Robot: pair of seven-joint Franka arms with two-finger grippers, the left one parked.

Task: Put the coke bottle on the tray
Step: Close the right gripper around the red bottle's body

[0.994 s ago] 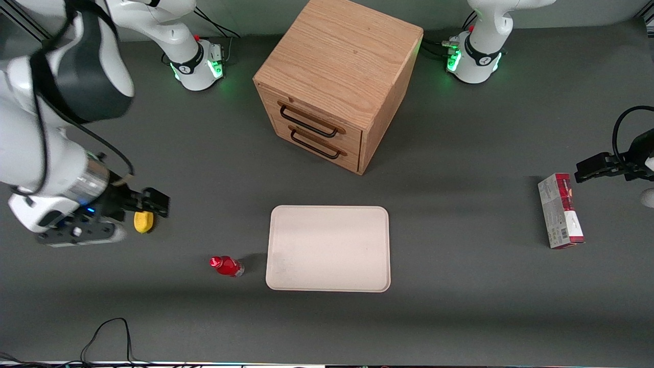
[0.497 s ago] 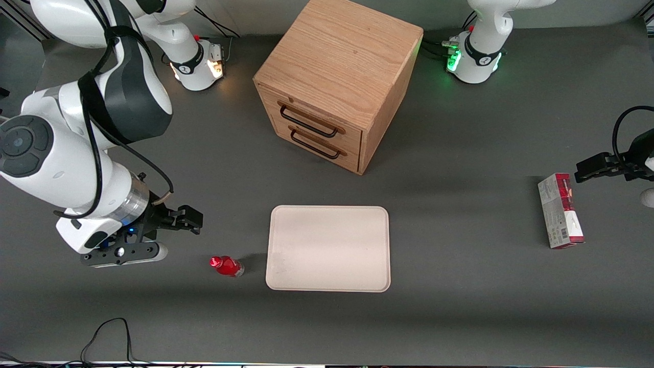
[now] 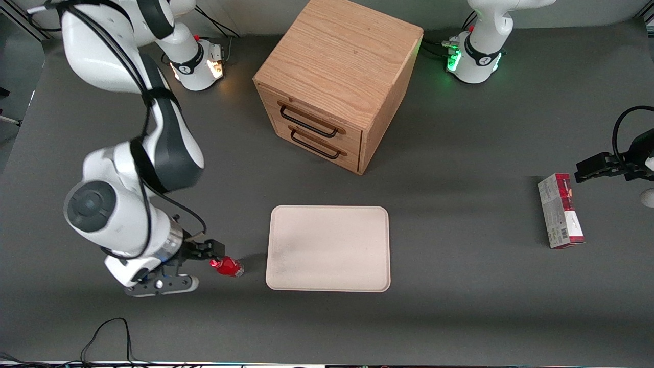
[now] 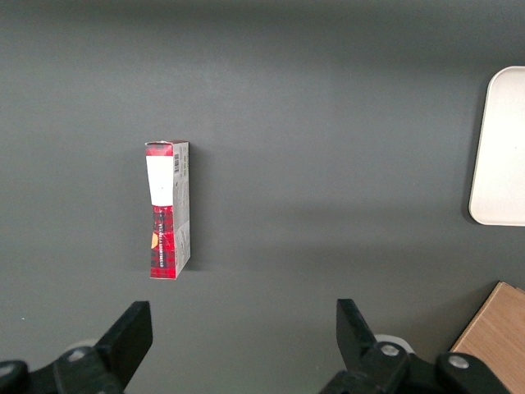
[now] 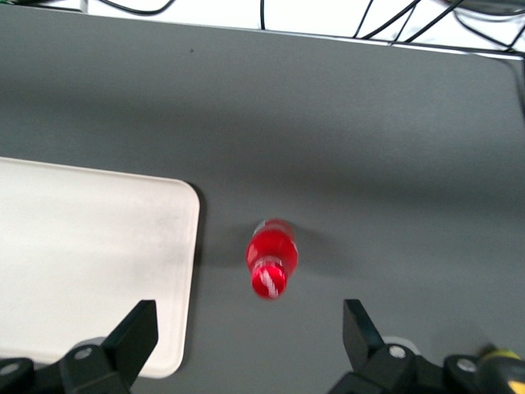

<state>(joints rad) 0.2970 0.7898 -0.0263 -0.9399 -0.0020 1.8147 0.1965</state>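
Observation:
The coke bottle (image 3: 227, 266), small and red with a red cap, stands on the dark table beside the short edge of the cream-white tray (image 3: 328, 248), a small gap between them. My right gripper (image 3: 209, 251) hovers high above the table near the bottle, slightly toward the working arm's end. In the right wrist view the gripper (image 5: 246, 330) is open. The bottle (image 5: 271, 256) lies ahead of the wide gap between its black fingertips (image 5: 135, 332), touching neither. The tray (image 5: 90, 263) lies beside it with nothing on it.
A wooden two-drawer cabinet (image 3: 337, 82) stands farther from the front camera than the tray. A red-and-grey carton box (image 3: 560, 210) lies toward the parked arm's end. A black cable (image 3: 110, 332) loops near the table's front edge. A yellow thing (image 5: 502, 359) peeks beside the gripper.
My right arm has swung from the working arm's end toward the bottle and nearer to the front camera. Its gripper now hangs high above the table near the bottle. The arm now covers the yellow object.

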